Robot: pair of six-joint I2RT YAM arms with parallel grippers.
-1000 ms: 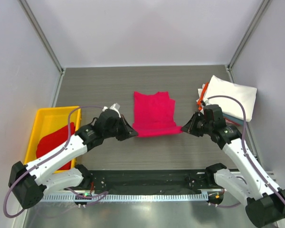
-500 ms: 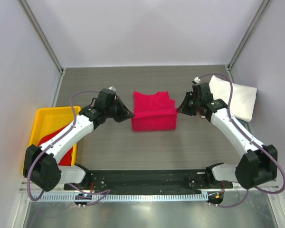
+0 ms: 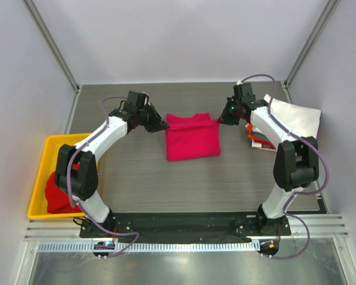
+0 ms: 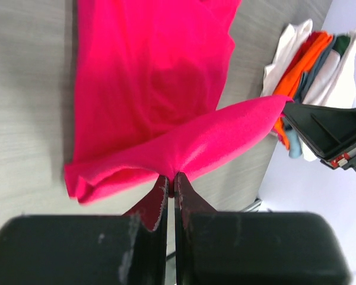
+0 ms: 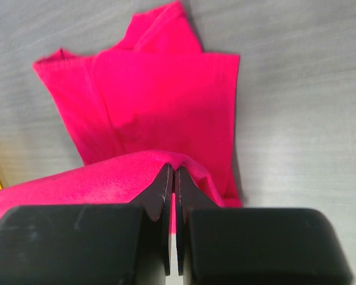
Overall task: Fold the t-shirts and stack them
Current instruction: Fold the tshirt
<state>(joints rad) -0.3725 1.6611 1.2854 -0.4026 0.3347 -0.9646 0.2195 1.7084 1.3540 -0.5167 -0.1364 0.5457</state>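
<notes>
A magenta-pink t-shirt (image 3: 192, 136) is being folded in half at the table's middle. My left gripper (image 3: 164, 125) is shut on its far left corner; in the left wrist view (image 4: 171, 178) the cloth (image 4: 160, 89) runs out from the pinched jaws. My right gripper (image 3: 218, 121) is shut on the far right corner, also seen in the right wrist view (image 5: 174, 170) with the shirt (image 5: 160, 101) spread beyond it. A darker red shirt (image 3: 58, 193) lies in the yellow tray (image 3: 40, 178). A stack topped by a white shirt (image 3: 291, 122) sits at the right.
The stack at the right shows orange and light blue layers under the white in the left wrist view (image 4: 305, 65). The yellow tray stands at the left edge. Grey walls enclose the table on three sides.
Both grippers have carried the shirt's near hem away from me and over the far half, folding the shirt in two. Both arms are now stretched far out.
</notes>
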